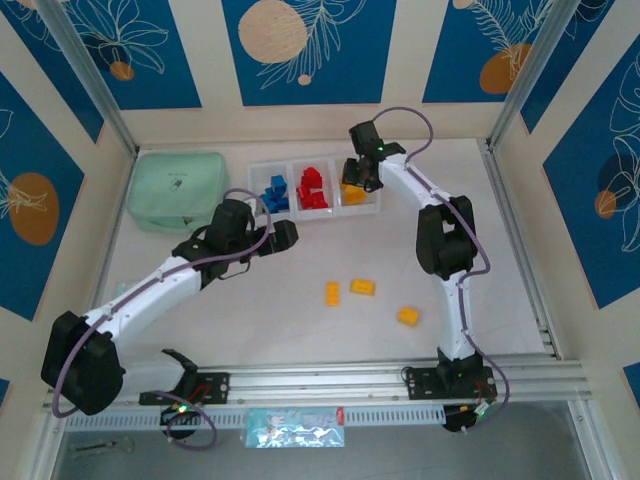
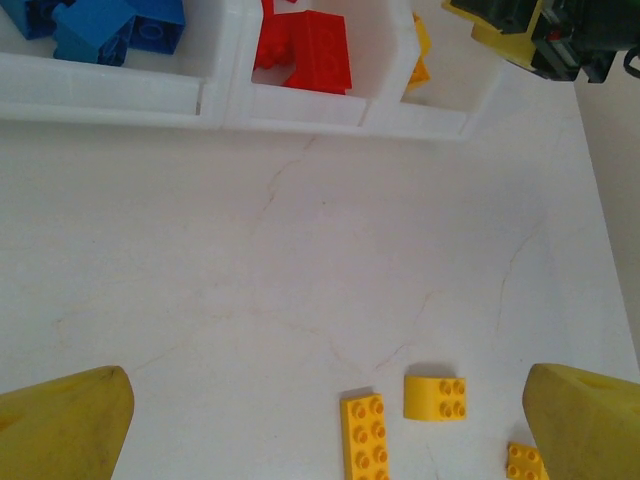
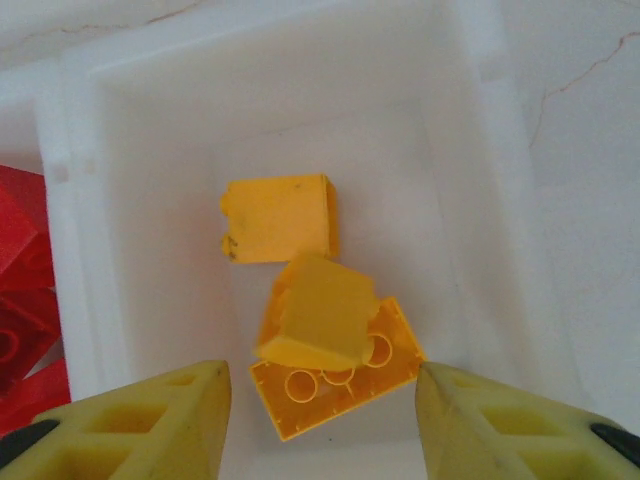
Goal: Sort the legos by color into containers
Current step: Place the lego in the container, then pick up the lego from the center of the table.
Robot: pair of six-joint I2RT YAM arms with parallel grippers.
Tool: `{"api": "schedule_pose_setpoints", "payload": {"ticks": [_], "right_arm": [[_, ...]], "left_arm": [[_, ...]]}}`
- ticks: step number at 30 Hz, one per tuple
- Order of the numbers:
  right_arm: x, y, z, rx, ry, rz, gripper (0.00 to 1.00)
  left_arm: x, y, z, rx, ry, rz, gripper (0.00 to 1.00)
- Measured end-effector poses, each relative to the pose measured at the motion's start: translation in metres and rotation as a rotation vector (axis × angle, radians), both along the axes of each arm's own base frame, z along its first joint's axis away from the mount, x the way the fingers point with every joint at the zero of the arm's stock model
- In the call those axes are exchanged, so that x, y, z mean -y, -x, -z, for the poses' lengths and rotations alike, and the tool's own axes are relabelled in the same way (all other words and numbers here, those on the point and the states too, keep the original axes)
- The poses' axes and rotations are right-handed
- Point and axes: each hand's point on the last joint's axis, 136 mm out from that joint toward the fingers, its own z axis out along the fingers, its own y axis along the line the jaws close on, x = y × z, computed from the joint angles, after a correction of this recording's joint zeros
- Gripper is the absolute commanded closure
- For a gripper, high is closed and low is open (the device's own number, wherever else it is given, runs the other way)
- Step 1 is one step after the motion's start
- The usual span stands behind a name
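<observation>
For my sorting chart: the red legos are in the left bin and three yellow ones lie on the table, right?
No: the top view shows the red legos in the middle bin. Three yellow ones do lie on the table.

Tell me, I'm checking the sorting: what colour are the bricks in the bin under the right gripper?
Yellow-orange; the bricks show best in the right wrist view.

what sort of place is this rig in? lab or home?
Most likely a lab robot cell, not a home: aluminium frame rails, printed blue backdrop panels walling a white table, and loose yellow legos plus a three-bin tray as props.
</observation>
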Motion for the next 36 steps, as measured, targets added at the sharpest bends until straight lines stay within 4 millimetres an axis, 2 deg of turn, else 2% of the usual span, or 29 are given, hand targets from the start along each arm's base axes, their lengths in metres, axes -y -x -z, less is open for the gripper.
{"api": "schedule_pose_setpoints", "payload": {"ticks": [3,6,9,14,17,20,23,29,36], "right_arm": [[0.000,0.003,-0.002,0.001,-0.005,-0.003,0.46],[0.001,0.018,-0.005,-0.014,-0.007,-0.012,0.44],[0.003,0.042,-0.014,-0.022,-0.009,-0.027,0.42],[0.008,0.097,-0.033,-0.026,-0.033,-0.061,0.38],[0.007,0.125,-0.037,-0.038,-0.050,-0.091,0.35],[0.007,0.153,-0.026,-0.075,-0.037,-0.118,0.33],[0.008,0.185,-0.006,-0.146,-0.014,-0.149,0.31],[0.009,0.247,0.022,-0.256,0.053,-0.220,0.28],[0.008,0.300,0.044,-0.336,0.137,-0.257,0.26]], "left_arm": [[0.001,0.000,0.001,-0.007,0.003,0.007,0.01],[0.004,0.002,0.001,-0.014,0.013,0.020,0.01],[0.008,0.005,0.000,-0.022,0.027,0.038,0.01],[0.015,0.011,0.000,-0.025,0.030,0.059,0.01],[0.022,0.020,0.003,-0.028,0.040,0.079,0.01],[0.029,0.034,0.012,-0.045,0.036,0.110,0.01],[0.034,0.043,0.018,-0.066,0.036,0.128,0.01],[0.038,0.064,0.027,-0.083,0.035,0.147,0.01],[0.043,0.078,0.042,-0.112,0.039,0.144,0.01]]}}
